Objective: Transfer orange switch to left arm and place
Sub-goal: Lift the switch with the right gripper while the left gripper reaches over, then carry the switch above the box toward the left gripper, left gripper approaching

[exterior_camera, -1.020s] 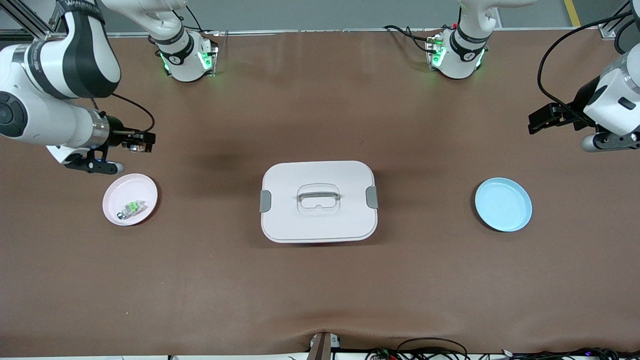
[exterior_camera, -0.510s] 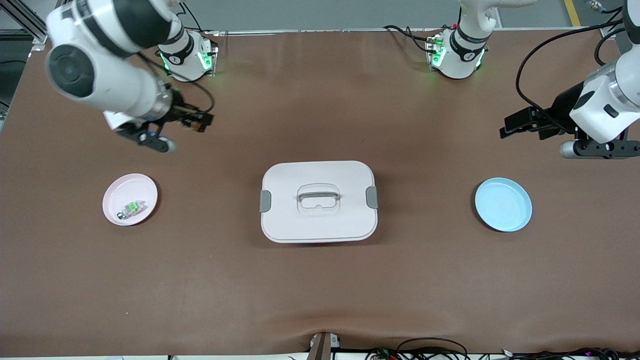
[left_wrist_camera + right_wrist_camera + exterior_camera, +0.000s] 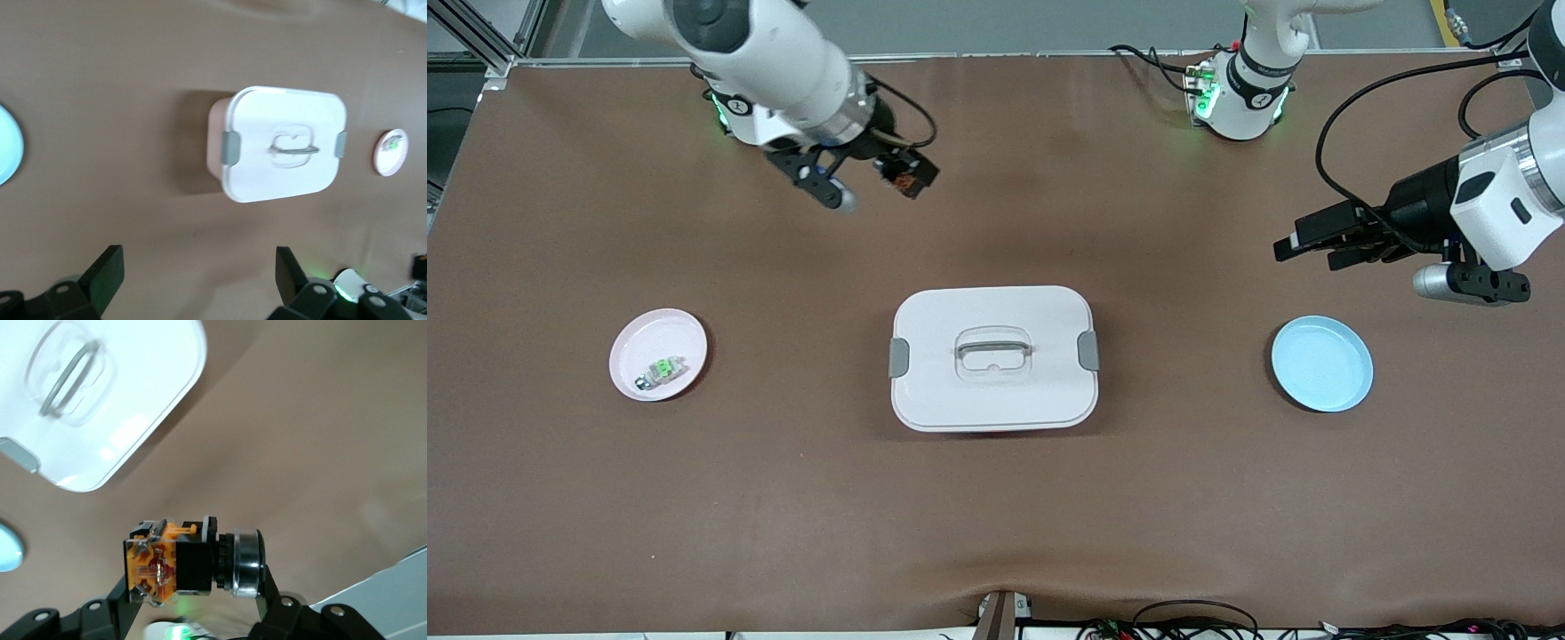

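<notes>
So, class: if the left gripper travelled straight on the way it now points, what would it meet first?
Probably the bare table. The left gripper, jaws open, points steeply down at the table. It is up in the air, but the line seems to come down on the bare table, clear of the box; depth is uncertain.

table (image 3: 996,498): brown matt covering, soft-looking, slight wrinkles at the edge nearest the front camera. box (image 3: 993,357): smooth white plastic, faint sheen, grey plastic side clips, clear-grey handle. orange switch (image 3: 190,561): black and orange plastic body, translucent orange face, shiny metal ring at one end. pink plate (image 3: 658,354) and blue plate (image 3: 1321,364): smooth, satin plastic look. arms: glossy white shells with black bands. right end effector (image 3: 903,177), left end effector (image 3: 1307,244): matt black plastic fingers.
</notes>
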Controlling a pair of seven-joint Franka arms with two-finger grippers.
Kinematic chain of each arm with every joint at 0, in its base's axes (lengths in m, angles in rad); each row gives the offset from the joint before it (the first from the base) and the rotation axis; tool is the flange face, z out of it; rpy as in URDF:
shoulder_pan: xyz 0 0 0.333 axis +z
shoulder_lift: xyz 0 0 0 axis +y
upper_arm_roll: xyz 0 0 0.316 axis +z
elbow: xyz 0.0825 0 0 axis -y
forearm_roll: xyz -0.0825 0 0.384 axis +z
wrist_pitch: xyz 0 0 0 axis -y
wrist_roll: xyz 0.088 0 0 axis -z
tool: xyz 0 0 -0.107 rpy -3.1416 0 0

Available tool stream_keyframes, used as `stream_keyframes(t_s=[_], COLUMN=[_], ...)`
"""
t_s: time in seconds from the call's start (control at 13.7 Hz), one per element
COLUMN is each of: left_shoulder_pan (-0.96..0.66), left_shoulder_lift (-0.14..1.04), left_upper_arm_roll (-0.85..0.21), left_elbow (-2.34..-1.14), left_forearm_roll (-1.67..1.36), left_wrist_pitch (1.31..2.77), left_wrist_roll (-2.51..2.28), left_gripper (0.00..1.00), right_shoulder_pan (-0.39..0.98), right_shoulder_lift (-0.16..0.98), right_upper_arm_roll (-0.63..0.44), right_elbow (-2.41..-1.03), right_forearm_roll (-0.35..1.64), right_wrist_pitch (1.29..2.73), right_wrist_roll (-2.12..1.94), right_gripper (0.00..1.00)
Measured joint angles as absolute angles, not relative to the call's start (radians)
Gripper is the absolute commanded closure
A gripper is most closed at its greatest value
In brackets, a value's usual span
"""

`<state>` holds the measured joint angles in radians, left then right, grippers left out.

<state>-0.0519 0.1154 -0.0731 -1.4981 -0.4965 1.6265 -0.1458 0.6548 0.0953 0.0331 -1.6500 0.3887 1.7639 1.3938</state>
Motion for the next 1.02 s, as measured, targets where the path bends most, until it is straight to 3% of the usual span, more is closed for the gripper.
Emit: stream_keyframes(t_s=[0.36, 0.66, 1.02], left_shoulder_pan=[-0.058, -0.058, -0.058], left_shoulder_lift=[0.047, -0.054, -0.127], left_upper_arm_roll=[-0.128, -0.169, -0.233], left_elbow=[-1.639, -1.795, -1.89], left_forearm_roll=[-0.623, -0.636, -0.705], left_wrist_pitch=[1.786, 1.848, 1.887], left_wrist_roll=[-0.171, -0.171, -0.172], left_gripper=[0.0, 0.0, 0.0], right_shoulder_pan=[0.727, 0.753, 0.789], right_shoulder_lift=[0.217, 0.257, 0.353], right_upper_arm_roll=[0.032, 0.032, 0.032], right_elbow=[-1.541, -1.534, -1.457], right_forearm_roll=[0.527, 0.588, 0.608], right_wrist_pitch=[1.952, 2.095, 2.215], right_wrist_roll=[1.61, 1.691, 1.793], right_gripper=[0.78, 0.78, 0.78])
